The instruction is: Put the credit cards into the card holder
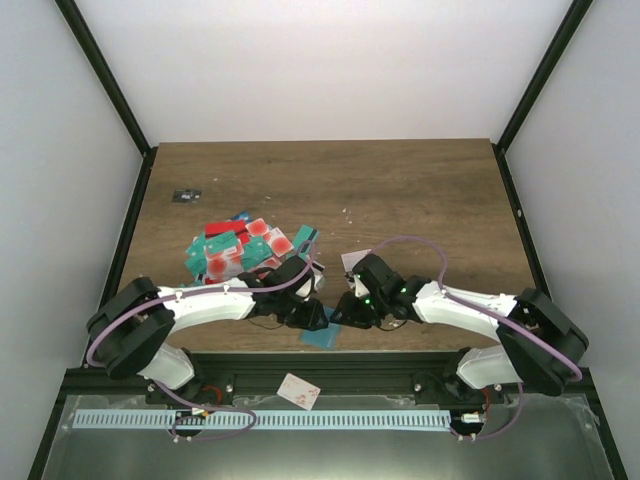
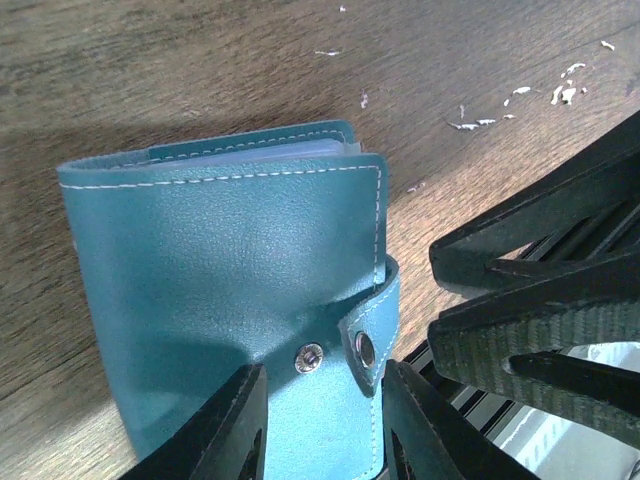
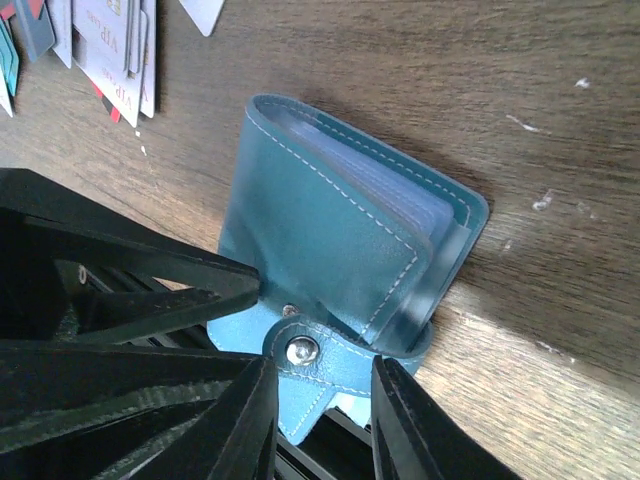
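The teal-blue card holder (image 1: 322,337) lies folded at the table's near edge, its snap tab undone. It fills the left wrist view (image 2: 230,260) and shows in the right wrist view (image 3: 320,240) with clear pocket sleeves inside. My left gripper (image 1: 308,314) (image 2: 322,435) is open, its jaws straddling the holder's snap end. My right gripper (image 1: 346,312) (image 3: 322,420) is open, its jaws either side of the snap tab. The credit cards (image 1: 240,248), red, teal and white, lie in a heap behind the left arm. Some show in the right wrist view (image 3: 110,50).
A single white card (image 1: 352,260) lies behind the right gripper. One card (image 1: 298,390) lies on the frame below the table edge. A small dark object (image 1: 185,195) sits at the far left. The right fingers (image 2: 540,345) are close beside the left gripper.
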Available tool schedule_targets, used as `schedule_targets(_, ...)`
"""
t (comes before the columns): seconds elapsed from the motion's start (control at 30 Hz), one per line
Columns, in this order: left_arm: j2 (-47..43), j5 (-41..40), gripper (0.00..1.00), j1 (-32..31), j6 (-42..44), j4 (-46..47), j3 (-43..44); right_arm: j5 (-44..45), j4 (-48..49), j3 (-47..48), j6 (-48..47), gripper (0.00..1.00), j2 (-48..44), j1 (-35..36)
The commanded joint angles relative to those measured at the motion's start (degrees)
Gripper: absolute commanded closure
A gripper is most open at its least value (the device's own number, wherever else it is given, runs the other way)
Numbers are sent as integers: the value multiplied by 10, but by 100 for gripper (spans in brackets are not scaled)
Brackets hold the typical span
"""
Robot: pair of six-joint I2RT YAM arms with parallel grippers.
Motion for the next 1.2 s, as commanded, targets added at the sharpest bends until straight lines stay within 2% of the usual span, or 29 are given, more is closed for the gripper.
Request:
schedule_targets(0.0,14,5,67,-7,6,14,17,-11,14,1,-17,72,4,-8)
schedule_targets(0.43,49,-13,74,-24,-2,24,24,-17,23,4,-27,75,33,-13)
schedule_targets(0.73,52,-21,93,-25,0,21,23,-19,22,6,-30,75,46,-16)
schedule_targets(1.03,53,-24,94,-25,-2,31,8,5,-9,40,-43,76,90,-17)
schedule_targets(1.17,59,-29,96,-27,2,27,9,35,-43,53,-46,80,113,-17)
